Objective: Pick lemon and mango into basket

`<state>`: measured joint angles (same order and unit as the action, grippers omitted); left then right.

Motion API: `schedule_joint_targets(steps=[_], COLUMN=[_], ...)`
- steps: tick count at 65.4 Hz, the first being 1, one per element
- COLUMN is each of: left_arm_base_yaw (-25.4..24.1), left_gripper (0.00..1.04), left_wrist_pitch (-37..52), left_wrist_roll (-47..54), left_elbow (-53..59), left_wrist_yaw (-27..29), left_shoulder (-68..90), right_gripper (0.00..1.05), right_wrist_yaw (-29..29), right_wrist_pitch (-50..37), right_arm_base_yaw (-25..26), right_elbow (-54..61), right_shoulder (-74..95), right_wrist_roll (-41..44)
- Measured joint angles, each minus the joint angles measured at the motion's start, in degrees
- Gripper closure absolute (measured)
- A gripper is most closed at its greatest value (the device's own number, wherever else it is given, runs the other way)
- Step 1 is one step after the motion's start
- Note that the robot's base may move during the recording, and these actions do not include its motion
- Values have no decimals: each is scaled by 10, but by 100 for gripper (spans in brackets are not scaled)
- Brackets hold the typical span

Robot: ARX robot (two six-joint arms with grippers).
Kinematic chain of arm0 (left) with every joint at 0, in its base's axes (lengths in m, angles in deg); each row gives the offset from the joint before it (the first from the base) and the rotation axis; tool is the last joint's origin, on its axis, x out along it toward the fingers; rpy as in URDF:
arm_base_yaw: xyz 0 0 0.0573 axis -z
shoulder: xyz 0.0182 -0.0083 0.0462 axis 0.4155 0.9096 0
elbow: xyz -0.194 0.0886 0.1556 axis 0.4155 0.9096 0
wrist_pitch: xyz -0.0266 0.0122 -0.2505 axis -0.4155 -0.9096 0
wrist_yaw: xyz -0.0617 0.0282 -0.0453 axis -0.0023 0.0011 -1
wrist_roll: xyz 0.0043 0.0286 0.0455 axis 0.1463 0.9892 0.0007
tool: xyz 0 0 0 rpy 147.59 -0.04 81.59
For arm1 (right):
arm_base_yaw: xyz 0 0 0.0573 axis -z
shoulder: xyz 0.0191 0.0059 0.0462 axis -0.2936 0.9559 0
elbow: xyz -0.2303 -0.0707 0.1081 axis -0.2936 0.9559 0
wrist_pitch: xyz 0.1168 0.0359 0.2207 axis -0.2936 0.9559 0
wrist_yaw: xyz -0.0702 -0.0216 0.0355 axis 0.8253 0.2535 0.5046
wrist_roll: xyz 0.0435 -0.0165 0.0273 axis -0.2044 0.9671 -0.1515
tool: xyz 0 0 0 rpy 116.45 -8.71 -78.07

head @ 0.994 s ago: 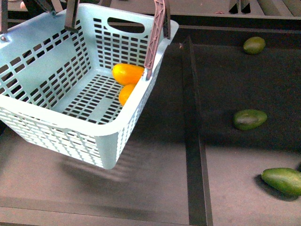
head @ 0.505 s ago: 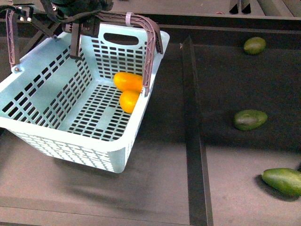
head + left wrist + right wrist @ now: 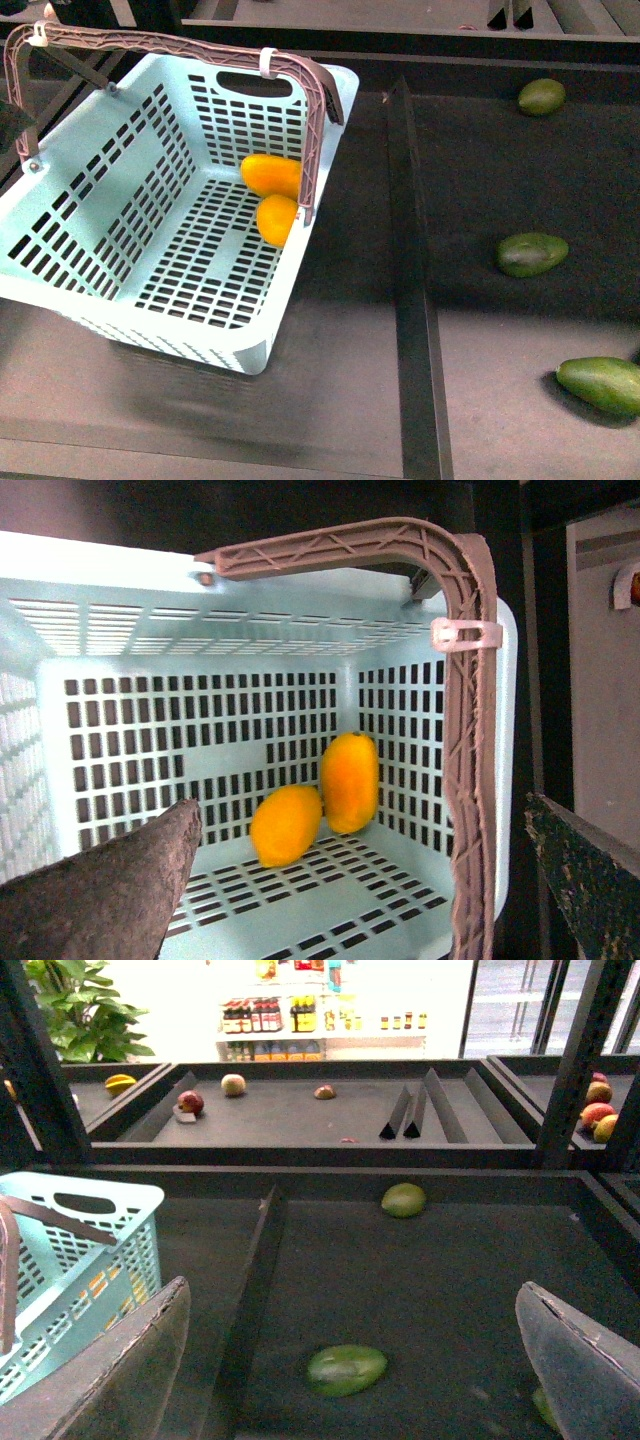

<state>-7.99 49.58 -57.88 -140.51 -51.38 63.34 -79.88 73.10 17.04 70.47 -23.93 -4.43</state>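
Two yellow-orange fruits in the basket (image 3: 70, 190), both against its wall at 3 o'clock in the front view: mango (image 3: 272, 174) at the far corner, lemon (image 3: 276, 218) touching it on the near side. Basket on the dark shelf surface (image 3: 340, 380) at 9 to 10 o'clock of the front view, slightly tilted, brown handle (image 3: 316, 130) raised over its far end, white tie (image 3: 268, 60) on the handle's top bar. Only a finger of the left gripper visible in the front view, at the left edge.

Left gripper (image 3: 360, 880) spread wide, seen mainly in its own wrist view, one finger (image 3: 100, 890) dark and rough in the foreground, the other a dark edge at the frame's side; nothing between them. Positioned outside and above the basket, looking in; mango (image 3: 350, 782) and lemon (image 3: 286, 825) deeper inside on the slotted floor, well apart from both fingers, mango standing against the corner wall, lemon leaning on it. Handle (image 3: 470, 740) arched across between camera and basket rim.

Right gripper (image 3: 355, 1360) likewise wide apart and empty, hanging over the neighbouring shelf section. Below it, a green fruit (image 3: 346, 1370) between the two fingers but well beneath; another green fruit (image 3: 403, 1200) further off. Basket (image 3: 70, 1260) off at 9 o'clock of the right gripper, beyond the divider (image 3: 250, 1290). Three green fruits in the front view at 1, 3 and 4 o'clock: (image 3: 541, 96), (image 3: 531, 253), (image 3: 600, 384).
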Motion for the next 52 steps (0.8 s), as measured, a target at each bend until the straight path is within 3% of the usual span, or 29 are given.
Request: schedule_joint_targets(steps=[1, 4, 8, 13, 15, 17, 21, 26, 45, 48, 52], left_arm_base_yaw=[2, 3, 0, -18, -31, -45, -63, -77, -120, -145, -161], left_gripper=[7, 17, 31, 49, 58, 68, 89, 101, 101, 101, 101], left_wrist_pitch=[5, 181, 440, 656, 702, 717, 719, 719, 667, 652, 636], left_wrist_roll=[16, 137, 373, 641, 736, 810, 867, 883, 896, 897, 897], left_elbow=[12, 103, 236, 343, 377, 411, 469, 504, 595, 603, 613], left_wrist_yaw=[-2, -44, -69, -88, -95, -105, -125, -140, -184, -219, -220], left_shoulder=[-12, -61, -124, -188, -214, -240, -276, -311, -455, -480, -506], right_gripper=[9, 9, 9, 9, 9, 9, 9, 9, 9, 9, 9], right_wrist_yaw=[0, 0, 0, 0, 0, 0, 0, 0, 0, 0, 0], right_wrist_pitch=[0, 0, 0, 0, 0, 0, 0, 0, 0, 0, 0], right_arm_base_yaw=[0, 0, 0, 0, 0, 0, 0, 0, 0, 0, 0], right_elbow=[0, 0, 0, 0, 0, 0, 0, 0, 0, 0, 0], right_shoulder=[0, 0, 0, 0, 0, 0, 0, 0, 0, 0, 0], right_wrist_roll=[0, 0, 0, 0, 0, 0, 0, 0, 0, 0, 0])
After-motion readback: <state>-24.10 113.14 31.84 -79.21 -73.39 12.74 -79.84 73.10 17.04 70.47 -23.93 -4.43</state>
